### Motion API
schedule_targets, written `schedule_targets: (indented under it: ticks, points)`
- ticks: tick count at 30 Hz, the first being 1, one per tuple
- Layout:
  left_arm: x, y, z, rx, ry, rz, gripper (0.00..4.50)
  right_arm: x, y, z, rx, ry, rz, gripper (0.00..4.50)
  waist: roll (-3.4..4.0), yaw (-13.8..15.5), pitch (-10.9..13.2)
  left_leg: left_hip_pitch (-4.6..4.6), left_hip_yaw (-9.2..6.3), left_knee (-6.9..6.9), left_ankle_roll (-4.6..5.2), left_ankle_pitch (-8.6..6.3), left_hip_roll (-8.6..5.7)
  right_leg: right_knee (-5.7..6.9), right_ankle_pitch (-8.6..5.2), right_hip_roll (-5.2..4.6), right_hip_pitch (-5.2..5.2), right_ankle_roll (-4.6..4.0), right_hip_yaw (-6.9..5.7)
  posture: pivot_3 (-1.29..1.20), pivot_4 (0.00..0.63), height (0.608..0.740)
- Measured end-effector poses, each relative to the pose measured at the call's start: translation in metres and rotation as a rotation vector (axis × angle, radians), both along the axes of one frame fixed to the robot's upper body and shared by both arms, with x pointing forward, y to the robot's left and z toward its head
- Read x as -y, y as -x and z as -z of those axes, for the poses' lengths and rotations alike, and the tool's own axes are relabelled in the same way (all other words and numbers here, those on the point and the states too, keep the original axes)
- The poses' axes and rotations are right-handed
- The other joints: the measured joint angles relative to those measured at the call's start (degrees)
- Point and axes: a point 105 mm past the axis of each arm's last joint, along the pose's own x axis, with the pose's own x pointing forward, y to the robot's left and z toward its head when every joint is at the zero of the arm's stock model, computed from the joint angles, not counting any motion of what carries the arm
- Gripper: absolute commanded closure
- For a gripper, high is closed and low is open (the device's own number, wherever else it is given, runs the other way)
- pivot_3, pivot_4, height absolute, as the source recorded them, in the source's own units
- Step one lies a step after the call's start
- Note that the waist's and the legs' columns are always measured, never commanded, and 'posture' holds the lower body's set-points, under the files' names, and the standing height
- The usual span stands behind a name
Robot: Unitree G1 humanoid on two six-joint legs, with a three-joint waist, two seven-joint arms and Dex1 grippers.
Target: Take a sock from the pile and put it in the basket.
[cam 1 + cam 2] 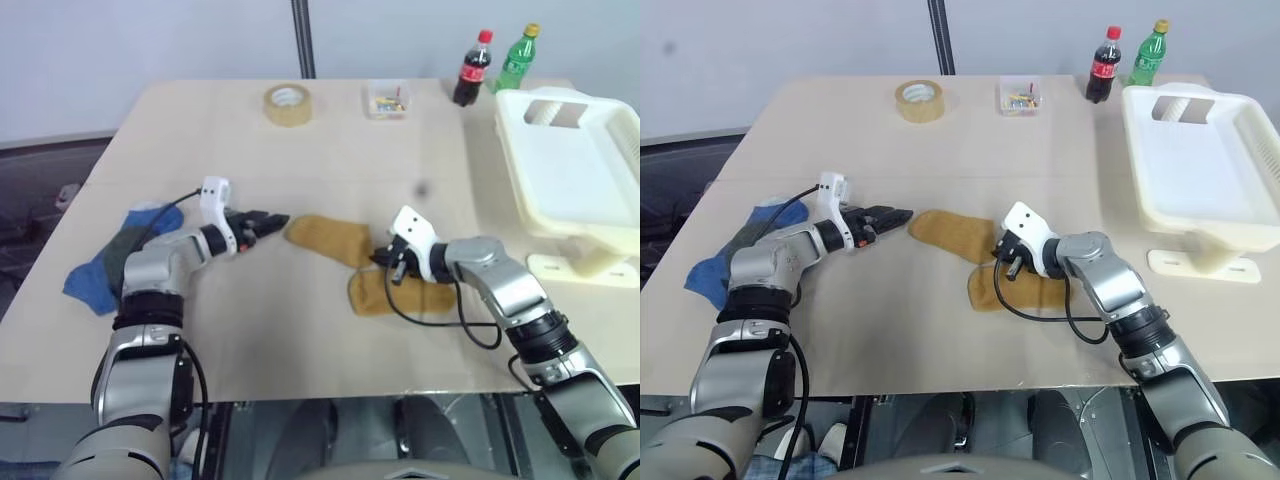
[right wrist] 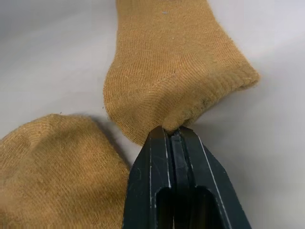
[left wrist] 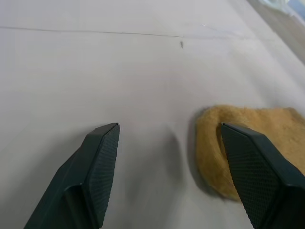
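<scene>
Mustard sock (image 1: 328, 238): flat on the worktop (image 1: 300, 340) at frame centre, long axis slanting from upper left down to lower right; rounded end toward the left tool, ribbed cuff end toward the right tool.
Second mustard sock (image 1: 385, 293): just below the first, right of centre, lying roughly level; the two ends almost touching in the right wrist view.
Pile (image 1: 112, 262): blue and dark grey socks, left edge of frame, partly behind the left arm.
Basket (image 1: 575, 170): cream-white, upper right of frame, long axis running from top toward lower right, handle cut-out at its far end; raised on a pale stand.
Left tool (image 1: 272, 220): jaws wide apart, holding nothing; tips at the rounded end of the first sock, one finger (image 3: 259, 171) over its edge in the left wrist view.
Right tool (image 2: 172, 136): jaws pressed together, pinching the cuff corner of the first sock.
Far edge of the worktop: tape roll (image 1: 287, 104), small clear box (image 1: 386, 100), cola bottle (image 1: 472, 68), green bottle (image 1: 518, 58).
</scene>
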Motion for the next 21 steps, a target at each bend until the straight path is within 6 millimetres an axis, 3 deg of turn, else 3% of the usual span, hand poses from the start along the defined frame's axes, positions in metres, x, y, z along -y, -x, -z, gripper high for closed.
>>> schedule_targets:
  ticks: [1,4,10,13,19,21]
  points:
    - [0.001,0.0,0.0,0.002,-0.018,0.008,0.88,0.0,0.0,0.0,0.0,0.0,0.001,4.47,0.0,0.02,-0.02,0.0,0.0,0.0,0.0,0.0,0.0,0.0,0.0,0.0,0.0,0.0,0.0,0.0,0.15,0.738]
    - [0.002,0.002,0.001,0.002,-0.074,0.036,1.6,0.0,0.0,0.0,-0.001,0.001,0.002,4.5,0.01,0.01,-0.03,0.0,0.01,0.01,0.0,0.0,-0.02,0.0,0.0,-0.01,0.0,0.0,0.02,0.0,0.15,0.738]
    - [0.006,0.007,0.006,0.021,-0.189,0.104,1.6,-0.001,0.0,0.0,0.0,0.0,0.004,4.5,0.12,0.05,-0.18,0.02,0.02,0.01,0.02,-0.01,-0.02,-0.01,0.0,-0.01,0.03,0.0,0.02,0.0,0.15,0.738]
    - [0.005,0.007,0.008,0.024,-0.218,0.108,2.32,-0.002,0.0,0.001,0.0,0.0,0.005,4.5,0.2,0.04,-0.27,0.03,0.02,0.01,0.03,-0.02,-0.02,-0.01,0.0,-0.01,0.03,0.0,0.02,0.0,0.15,0.738]
    - [0.008,0.007,0.012,0.018,-0.242,0.119,2.32,-0.005,0.001,0.002,-0.005,-0.004,-0.001,4.5,0.36,0.15,-0.5,0.11,0.0,0.02,0.12,-0.07,-0.03,-0.03,0.0,-0.01,0.15,0.01,-0.01,0.0,0.15,0.738]
    - [0.008,0.007,0.013,0.02,-0.253,0.121,2.89,-0.005,0.001,0.002,-0.004,-0.003,-0.001,4.5,0.37,0.15,-0.53,0.19,-0.01,0.02,0.26,-0.15,-0.03,-0.06,0.0,-0.01,0.25,0.01,-0.02,0.0,0.15,0.738]
